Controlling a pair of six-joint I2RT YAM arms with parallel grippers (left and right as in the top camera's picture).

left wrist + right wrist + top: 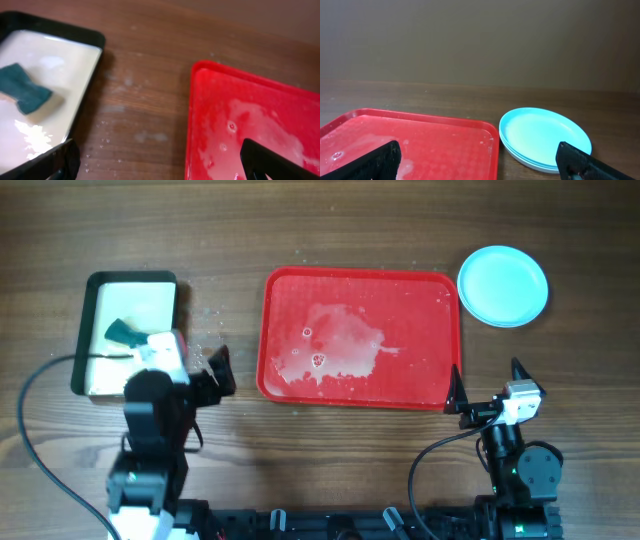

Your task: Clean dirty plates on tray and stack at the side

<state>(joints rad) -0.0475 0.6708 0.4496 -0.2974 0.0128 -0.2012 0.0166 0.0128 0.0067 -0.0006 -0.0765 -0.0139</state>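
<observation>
Black right pincer (487,383), spread wide, nothing held. High over the wooden table (300,240), right at the near right corner of the red tray (420,320). One finger over the tray's rim; not touching. Right arm short and upright behind it, pointing toward the far side. From the right wrist, both fingers (375,160) down in the bottom corners of the view, far apart.

Past the pincer, the plates (502,285): a neat stack, flat on the table, open sides up, light blue one on top. Off the tray, just beside its far right corner, not touching it. Round, so no long side. Colour of the lower ones hard to tell.

Black left pincer (212,372), also spread wide and holding nothing. Left arm leaning forward and turned a bit to the right. Pincer high over bare wood between the two trays.

Red tray flat in the middle of the table, long side going left to right, short side going near to far. Wet white foam (340,345) smeared across its middle.

Off to the left, a smaller dark-rimmed tray (150,305), cream inside, long side going near to far. Dark green sponge (124,331) lying in it.
</observation>
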